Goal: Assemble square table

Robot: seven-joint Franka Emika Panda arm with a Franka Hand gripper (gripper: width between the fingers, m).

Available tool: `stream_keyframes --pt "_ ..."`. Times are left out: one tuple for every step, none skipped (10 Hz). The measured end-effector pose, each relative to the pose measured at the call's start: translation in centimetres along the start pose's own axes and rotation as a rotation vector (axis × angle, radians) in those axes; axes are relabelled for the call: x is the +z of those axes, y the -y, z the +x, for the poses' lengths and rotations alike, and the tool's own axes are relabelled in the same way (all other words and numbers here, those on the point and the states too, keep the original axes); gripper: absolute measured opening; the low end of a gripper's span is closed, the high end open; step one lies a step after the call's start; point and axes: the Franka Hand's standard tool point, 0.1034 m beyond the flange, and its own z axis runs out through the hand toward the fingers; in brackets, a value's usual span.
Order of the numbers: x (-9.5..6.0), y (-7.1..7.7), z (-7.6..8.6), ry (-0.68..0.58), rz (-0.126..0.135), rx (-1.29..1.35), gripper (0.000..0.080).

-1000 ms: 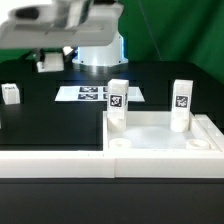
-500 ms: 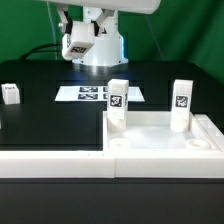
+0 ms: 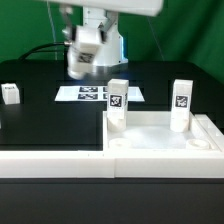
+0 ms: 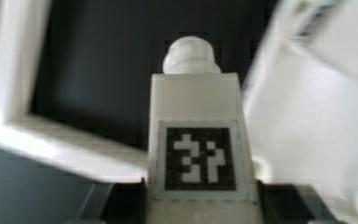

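The square table top (image 3: 160, 128) lies flat at the exterior view's lower right, with round sockets along its near rim. Two tagged white legs (image 3: 118, 103) (image 3: 181, 104) stand upright at its far side. A third leg (image 3: 10, 93) lies apart at the far left. My gripper (image 3: 84, 52) hangs above the table surface behind the top, shut on a fourth leg (image 4: 195, 120). In the wrist view the leg's tag (image 4: 197, 155) faces the camera between my dark fingers (image 4: 130, 203), with its rounded peg end pointing away from the camera.
The marker board (image 3: 98, 93) lies on the black table below my gripper. A white bar (image 3: 50, 160) runs along the front left, joining the top's corner. In the wrist view a white angled rim (image 4: 30, 110) and a blurred white shape (image 4: 322, 90) flank the held leg.
My gripper, holding the leg, has moved from the upper left toward the exterior view's right and slightly up. The table top and other legs have not moved.
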Motion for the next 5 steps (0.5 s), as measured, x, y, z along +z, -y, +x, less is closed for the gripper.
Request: stream_keyframes --pt "-0.3 1.8 2.5 -0.099 0.014 0.02 0.029" --pt "-0.9 3.7 4.7 -0.194 0.025 0.07 0.029" --pt "-2.5 5.5 6.8 -0.233 0.043 0.136 0.029" --pt "-4.3 5.9 8.9 -0.285 0.046 0.153 0.029" --pt "-5.6 5.4 9.6 -0.318 0.044 0.154 0.029"
